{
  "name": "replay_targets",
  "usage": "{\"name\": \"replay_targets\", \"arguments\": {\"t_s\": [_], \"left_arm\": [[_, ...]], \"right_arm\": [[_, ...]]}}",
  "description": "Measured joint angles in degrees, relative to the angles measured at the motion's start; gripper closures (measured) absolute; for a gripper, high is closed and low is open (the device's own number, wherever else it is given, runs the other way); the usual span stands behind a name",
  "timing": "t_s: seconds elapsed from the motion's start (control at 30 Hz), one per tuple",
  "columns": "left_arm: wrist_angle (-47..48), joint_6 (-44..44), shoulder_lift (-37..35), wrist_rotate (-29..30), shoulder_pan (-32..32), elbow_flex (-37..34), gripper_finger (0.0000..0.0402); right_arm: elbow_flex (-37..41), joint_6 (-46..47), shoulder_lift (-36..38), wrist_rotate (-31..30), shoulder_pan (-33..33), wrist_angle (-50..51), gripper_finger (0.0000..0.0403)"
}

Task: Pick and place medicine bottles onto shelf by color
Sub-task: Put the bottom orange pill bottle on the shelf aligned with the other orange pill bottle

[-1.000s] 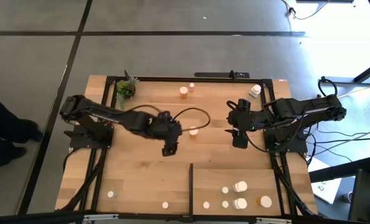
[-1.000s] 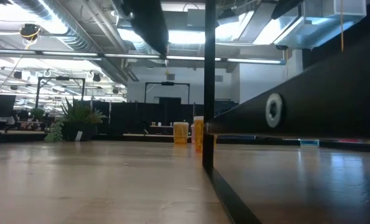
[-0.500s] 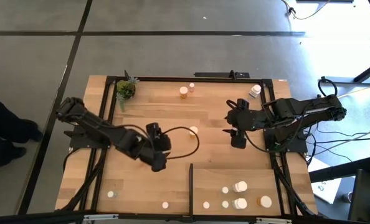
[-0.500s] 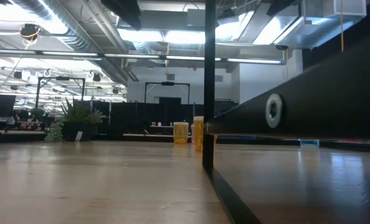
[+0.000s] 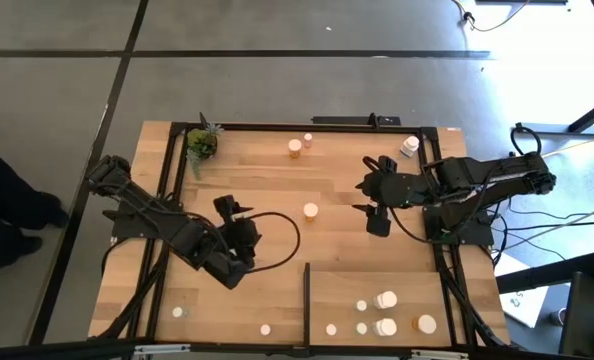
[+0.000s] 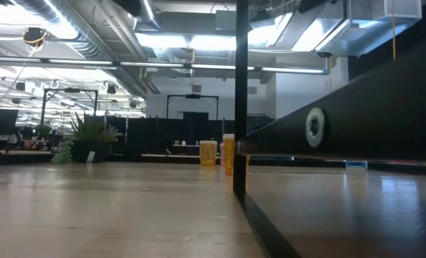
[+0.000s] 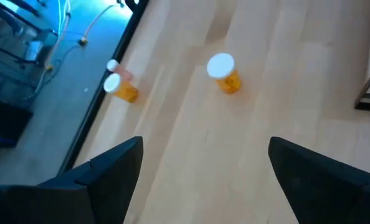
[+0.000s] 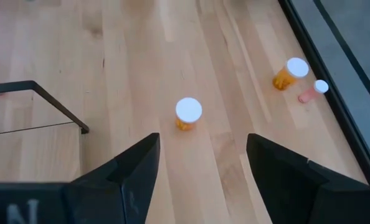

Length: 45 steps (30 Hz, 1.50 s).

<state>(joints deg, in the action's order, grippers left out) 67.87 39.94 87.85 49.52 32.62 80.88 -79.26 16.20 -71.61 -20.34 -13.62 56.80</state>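
Light-wood tabletop (image 5: pixel 247 175) here. The small orange-amber plastic bottle with a white cap (image 5: pixel 310 211) stands alone mid-tabletop, beyond the shelf (image 5: pixel 377 280). Looks light, stiff, probably slick, so I'd pinch its body below the cap. My right pincer (image 5: pixel 375 222) is spread and empty well above the table, off to the right of it; left pincer (image 5: pixel 239 262) is spread too.

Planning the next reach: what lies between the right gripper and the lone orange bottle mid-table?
Bare wood only, per the high view: right gripper, orange bottle.
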Motion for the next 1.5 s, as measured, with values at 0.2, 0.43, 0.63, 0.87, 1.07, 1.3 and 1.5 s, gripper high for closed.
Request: {"name": "replay_targets", "arguments": {"t_s": [0.2,0.43,0.63,0.87,1.07,1.3,1.5], "left_arm": [[3.2,0.2,-2.7,2.4,0.2,0.0,0.0061],[6.6,0.2,-5.9,8.1,0.1,-1.8,0.0061],[7.9,1.4,-11.7,11.9,-1.1,-6.9,0.0061],[7.3,1.5,-17.3,10.8,-4.0,-9.0,0.0061],[5.8,-6.7,-18.7,10.7,-5.8,-9.0,0.0061],[-3.4,-21.3,-20.7,3.7,-11.4,-9.1,0.0061],[-14.5,-35.9,-22.2,-8.1,-16.7,-9.0,0.0061]], "right_arm": [[-0.1,-4.7,-1.8,0.3,0.0,-0.1,0.0161],[-0.1,-18.6,-8.9,4.0,0.0,-2.0,0.0161],[-0.1,-24.4,-16.1,4.3,3.0,-7.1,0.0161],[0.0,-31.4,-23.3,16.6,11.7,-10.0,0.0161],[0.0,-32.9,-28.2,18.3,16.1,-12.9,0.0161],[0.0,-31.0,-32.4,18.6,17.1,-17.1,0.0161],[0.0,-28.5,-34.0,18.6,17.1,-16.8,0.0161]]}}
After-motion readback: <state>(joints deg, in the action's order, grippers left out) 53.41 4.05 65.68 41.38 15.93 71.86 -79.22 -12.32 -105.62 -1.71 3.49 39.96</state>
